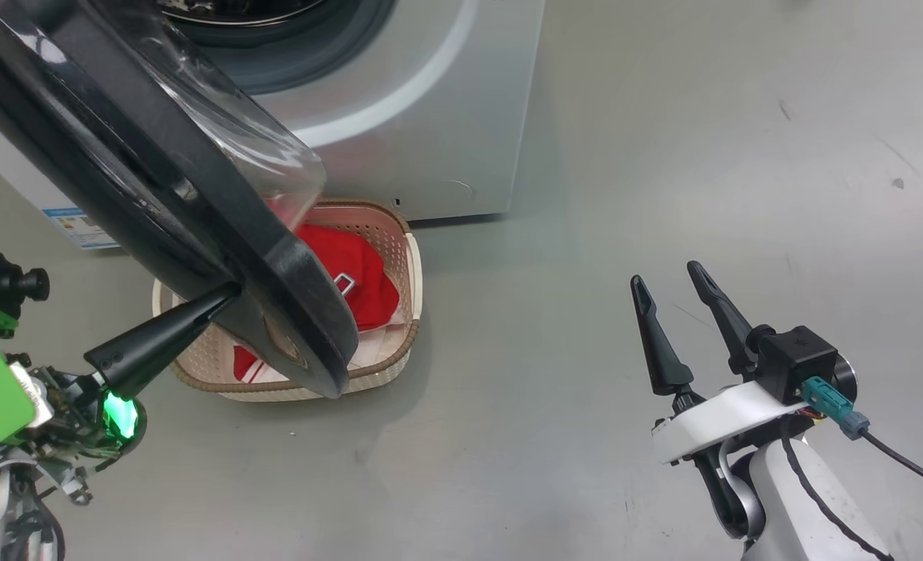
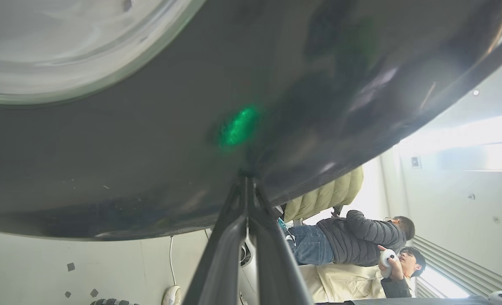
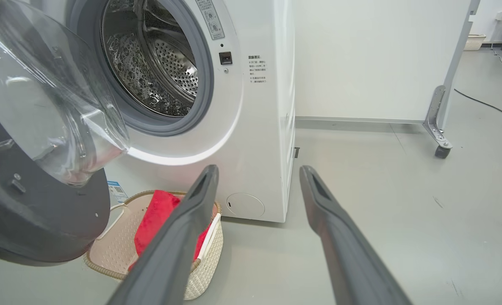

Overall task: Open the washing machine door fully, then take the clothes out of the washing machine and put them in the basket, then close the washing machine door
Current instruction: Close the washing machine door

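Left gripper (image 1: 223, 296), fingers pressed together, sets its tip against the black outer ring of the open washing machine door (image 1: 157, 179); red clothes (image 1: 348, 273) lie in the basket (image 1: 413, 269) at six o'clock of the washing machine (image 1: 430, 117), with the right gripper (image 1: 666, 274), fingers spread and empty, at three o'clock of the basket

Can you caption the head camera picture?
Shut left gripper touches the washer door; red clothes sit in the basket.
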`<state>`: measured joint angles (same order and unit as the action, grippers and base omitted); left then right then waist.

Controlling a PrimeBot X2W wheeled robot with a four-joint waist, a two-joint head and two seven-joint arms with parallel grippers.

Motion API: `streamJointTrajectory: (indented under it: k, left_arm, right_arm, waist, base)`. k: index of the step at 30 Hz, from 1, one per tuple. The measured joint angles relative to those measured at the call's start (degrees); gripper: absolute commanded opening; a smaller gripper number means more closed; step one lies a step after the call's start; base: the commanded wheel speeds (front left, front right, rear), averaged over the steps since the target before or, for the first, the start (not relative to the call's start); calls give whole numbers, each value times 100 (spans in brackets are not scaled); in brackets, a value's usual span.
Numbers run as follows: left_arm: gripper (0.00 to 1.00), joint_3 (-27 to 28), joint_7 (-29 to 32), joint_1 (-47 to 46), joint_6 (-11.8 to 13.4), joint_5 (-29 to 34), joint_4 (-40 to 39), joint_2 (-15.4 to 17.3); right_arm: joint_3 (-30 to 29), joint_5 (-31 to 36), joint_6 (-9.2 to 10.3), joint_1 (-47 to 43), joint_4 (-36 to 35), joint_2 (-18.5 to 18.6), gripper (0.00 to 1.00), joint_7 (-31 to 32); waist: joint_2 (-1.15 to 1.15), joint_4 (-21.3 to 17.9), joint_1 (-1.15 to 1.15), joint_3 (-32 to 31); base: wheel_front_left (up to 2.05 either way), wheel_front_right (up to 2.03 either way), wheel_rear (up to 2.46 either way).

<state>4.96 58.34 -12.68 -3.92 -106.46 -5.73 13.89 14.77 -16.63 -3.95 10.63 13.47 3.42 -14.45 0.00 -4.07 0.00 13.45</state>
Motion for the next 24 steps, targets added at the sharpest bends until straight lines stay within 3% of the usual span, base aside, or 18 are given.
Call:
streamJointTrajectory:
  k: [24]
  left_arm:
    - [0,-132,-400,-1761,872,93,485,-34]
  right_arm:
    - [234,-170,-10,370,-207,-35,100,0]
  waist:
    - [0,-1000,0,697]
  base:
    - [0,0,0]
